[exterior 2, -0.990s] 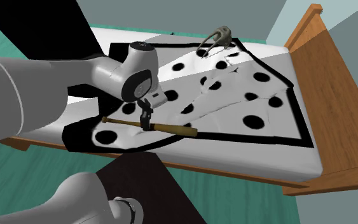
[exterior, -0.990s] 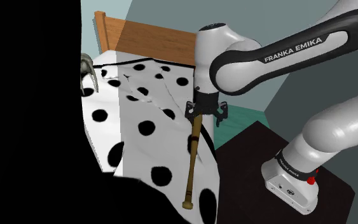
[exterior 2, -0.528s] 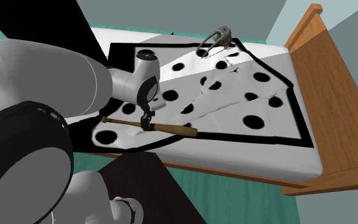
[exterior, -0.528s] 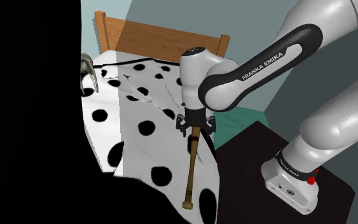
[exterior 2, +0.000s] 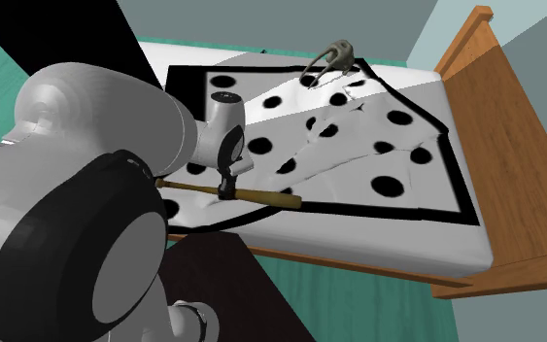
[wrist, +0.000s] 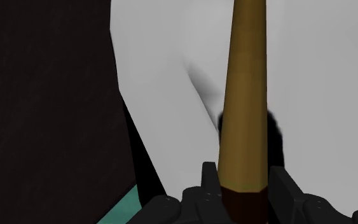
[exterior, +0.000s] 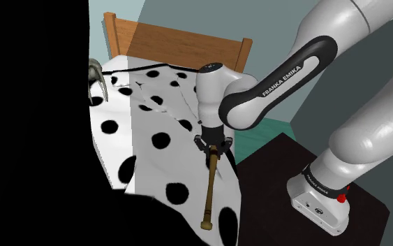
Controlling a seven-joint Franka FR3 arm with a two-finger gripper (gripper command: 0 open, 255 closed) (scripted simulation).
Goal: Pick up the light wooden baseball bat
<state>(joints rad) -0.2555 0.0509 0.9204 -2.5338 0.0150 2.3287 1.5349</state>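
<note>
the gripper (wrist: 243, 181) sits astride the baseball bat (wrist: 247, 89) near mid-length for a balanced lift, fingers apart and seemingly not yet clenched.

A bed (exterior 2: 436, 245) with a wooden headboard (exterior 2: 519, 146) and frame carries a white cover (exterior 2: 352, 163) with black dots and a black border. The floor (exterior 2: 358, 313) is teal, the walls (exterior 2: 261, 15) grey-blue. A black area (exterior: 34, 84) covers the shoulder view's left.

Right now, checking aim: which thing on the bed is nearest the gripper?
The brown bat, under the gripper; the grey object lies far off at the bed's edge.
</note>
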